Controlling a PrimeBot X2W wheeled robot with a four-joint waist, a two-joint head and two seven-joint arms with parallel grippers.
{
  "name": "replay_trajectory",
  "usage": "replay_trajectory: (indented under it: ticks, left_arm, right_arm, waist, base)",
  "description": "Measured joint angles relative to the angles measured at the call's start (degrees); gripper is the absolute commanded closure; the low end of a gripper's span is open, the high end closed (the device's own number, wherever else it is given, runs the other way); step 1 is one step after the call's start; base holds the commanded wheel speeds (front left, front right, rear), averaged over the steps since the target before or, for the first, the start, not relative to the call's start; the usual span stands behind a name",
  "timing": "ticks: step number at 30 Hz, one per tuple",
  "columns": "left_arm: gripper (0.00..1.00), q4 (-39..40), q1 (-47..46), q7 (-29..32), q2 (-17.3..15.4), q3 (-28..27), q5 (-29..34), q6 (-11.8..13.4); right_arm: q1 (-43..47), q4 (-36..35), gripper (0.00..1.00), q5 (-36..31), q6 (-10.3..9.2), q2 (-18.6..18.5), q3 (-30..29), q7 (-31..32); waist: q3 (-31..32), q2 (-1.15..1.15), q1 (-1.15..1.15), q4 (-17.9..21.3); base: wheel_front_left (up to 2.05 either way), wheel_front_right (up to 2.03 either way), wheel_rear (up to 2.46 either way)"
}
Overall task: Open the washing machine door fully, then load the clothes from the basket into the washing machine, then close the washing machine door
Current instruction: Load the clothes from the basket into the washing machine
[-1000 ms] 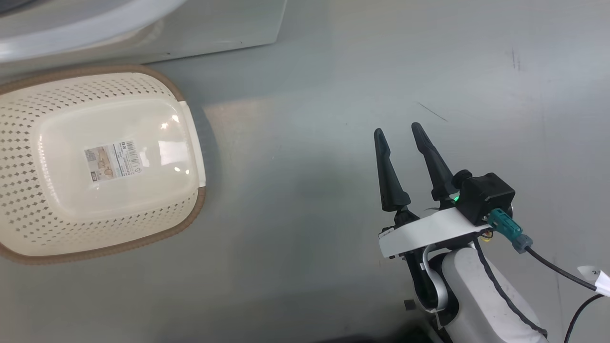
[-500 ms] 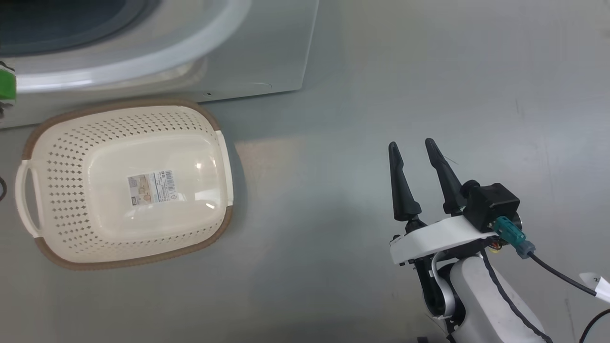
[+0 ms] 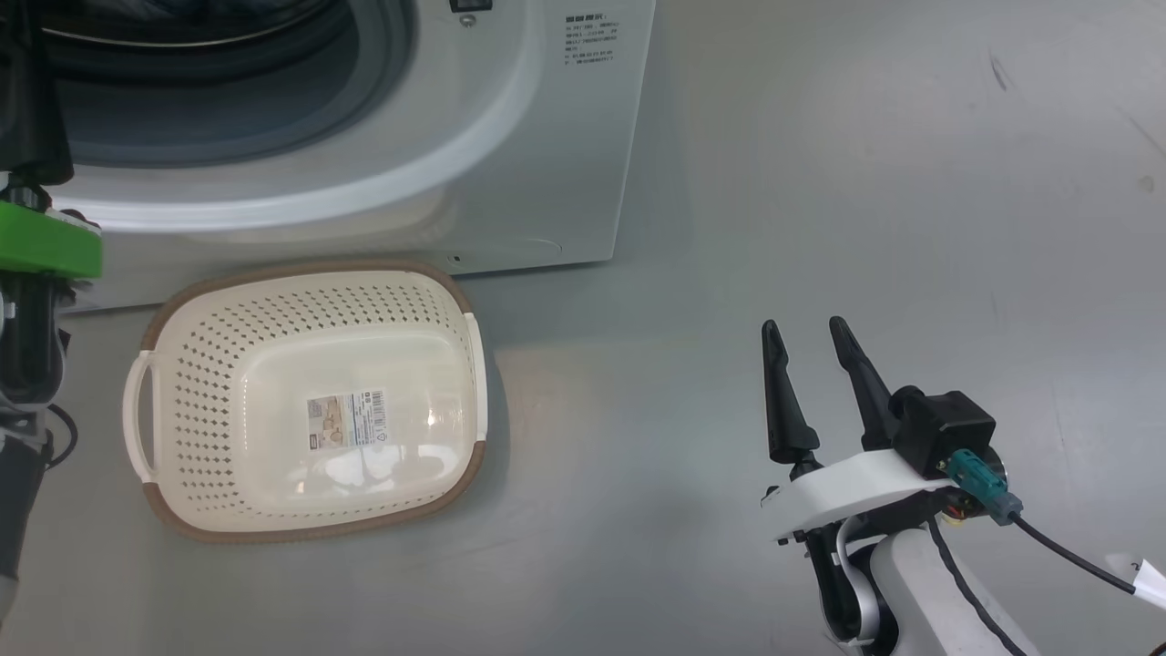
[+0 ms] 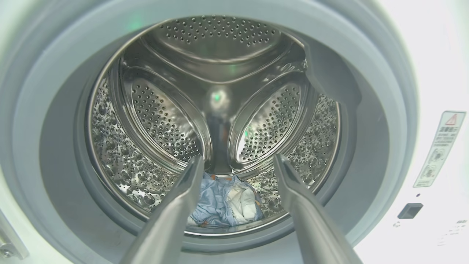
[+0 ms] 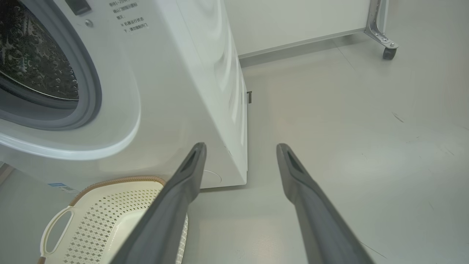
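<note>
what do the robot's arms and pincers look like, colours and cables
The right pincer and left pincer each have two long, tapered dark fingers. The right sits on a curved white plate beside a black box with a teal plug and black cable, on a pale forearm. The left arm carries a green bracket.

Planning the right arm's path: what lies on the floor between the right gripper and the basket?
Nothing: in the head view, bare grey floor stretches from the right gripper to the basket.
</note>
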State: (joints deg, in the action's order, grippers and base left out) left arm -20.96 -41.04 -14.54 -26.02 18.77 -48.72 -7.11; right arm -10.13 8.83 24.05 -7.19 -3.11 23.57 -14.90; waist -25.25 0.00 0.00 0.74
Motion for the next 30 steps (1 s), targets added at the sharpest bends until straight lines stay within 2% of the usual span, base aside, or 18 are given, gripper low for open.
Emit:
replay_trajectory:
  ticks: [21,30]
  left_arm:
    - [0.00,7.6,16.5,0.0,4.0,-9.7,9.1,0.4]
    - [0.00,10.7,25.8,0.0,6.0,-12.0,14.2,1.1]
  right_arm:
    - [4.4,1.4,0.00,-0.5,0.00,0.1,-1.3,0.0]
    - [6.6,1.2,0.00,-1.6,0.00,0.2,-2.8,0.0]
  waist:
    - [10.7,0.00,0.00,-1.1]
    - [14.5,0.00,0.00,-0.8]
  base:
    - [0.00,0.00,0.00]
    - [0.00,0.00,0.00]
